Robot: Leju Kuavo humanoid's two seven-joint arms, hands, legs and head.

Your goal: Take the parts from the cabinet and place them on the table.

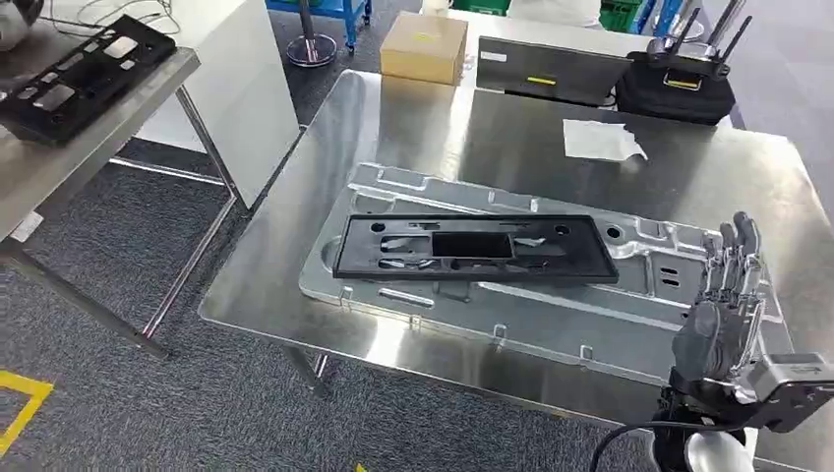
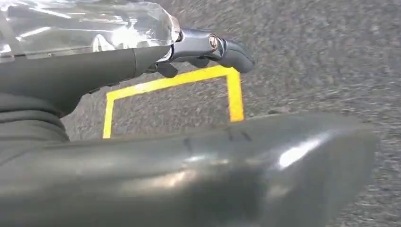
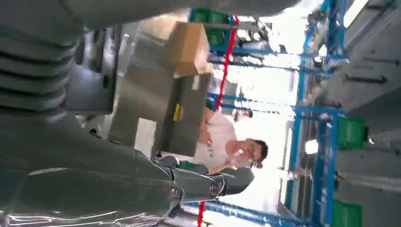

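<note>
One black plastic part (image 1: 475, 249) is seen lying flat on a large silver metal panel (image 1: 551, 295), which itself rests on the steel table (image 1: 393, 128); this delivery is judged to be finished, since nothing is held. The right hand (image 1: 726, 295) is raised just beside the panel's near right corner, its fingers (image 1: 733, 251) extended upward and slightly apart, with nothing gripped. The left hand (image 2: 142, 52) is seen hanging over grey carpet marked with yellow tape (image 2: 175, 87); whether its fingers are spread or curled cannot be told, though nothing is seen in it. A second black part (image 1: 84, 74) is counted on a separate shelf-like surface (image 1: 39, 167) well to the left of the table, probably the cabinet. The next move is judged to call for a turn toward that surface so the remaining part can be grasped. Beyond the panel, one cardboard box (image 1: 424, 46), one white paper (image 1: 602, 140), one grey case (image 1: 551, 69) and one black device (image 1: 679, 84) are counted on the table. A person (image 3: 227, 144) is visible past the table.
</note>
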